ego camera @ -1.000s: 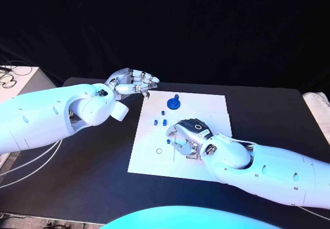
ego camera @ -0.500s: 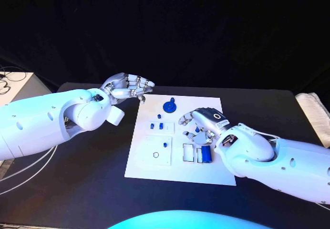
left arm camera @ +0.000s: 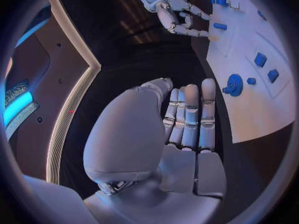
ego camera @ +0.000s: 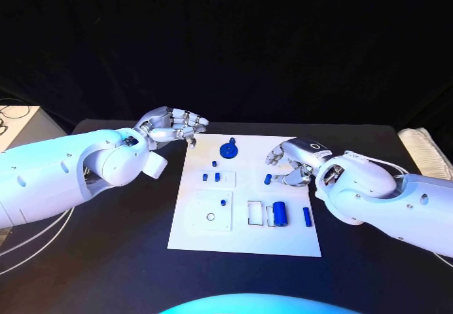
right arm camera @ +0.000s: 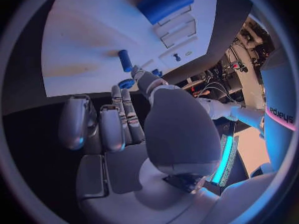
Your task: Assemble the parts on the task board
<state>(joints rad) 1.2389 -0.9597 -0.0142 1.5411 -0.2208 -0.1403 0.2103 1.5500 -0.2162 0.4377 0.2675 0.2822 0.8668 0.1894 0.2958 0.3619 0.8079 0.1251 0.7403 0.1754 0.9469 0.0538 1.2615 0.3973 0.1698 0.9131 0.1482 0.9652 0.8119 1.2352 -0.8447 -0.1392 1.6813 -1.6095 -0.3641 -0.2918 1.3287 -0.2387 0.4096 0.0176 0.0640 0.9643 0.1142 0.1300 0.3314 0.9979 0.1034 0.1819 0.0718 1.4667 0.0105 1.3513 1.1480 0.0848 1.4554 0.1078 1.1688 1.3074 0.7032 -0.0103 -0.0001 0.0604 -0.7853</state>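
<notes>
The white task board (ego camera: 245, 229) lies mid-table. On it are a blue round knob (ego camera: 230, 149), a pair of small blue blocks (ego camera: 211, 176), a blue cylinder (ego camera: 279, 210) beside a white frame, and a slim blue peg (ego camera: 307, 216). My right hand (ego camera: 292, 160) hovers over the board's far right part and reaches for a small blue part (ego camera: 268, 178) on the board; the right wrist view shows the part (right arm camera: 126, 83) at the thumb tip. My left hand (ego camera: 175, 127) hangs past the board's far left corner, fingers curled in, holding nothing. The left wrist view shows the knob (left arm camera: 233, 83).
A white box (ego camera: 19, 124) with cables stands at the table's left edge. A pale folded thing (ego camera: 420, 147) lies at the right edge. A white square plate with a small ring (ego camera: 211, 217) sits on the board's left half.
The camera has shifted. My right hand has moved from the board's middle toward its far right, leaving the small blue part on the board and uncovering the cylinder and peg. The left hand stays curled.
</notes>
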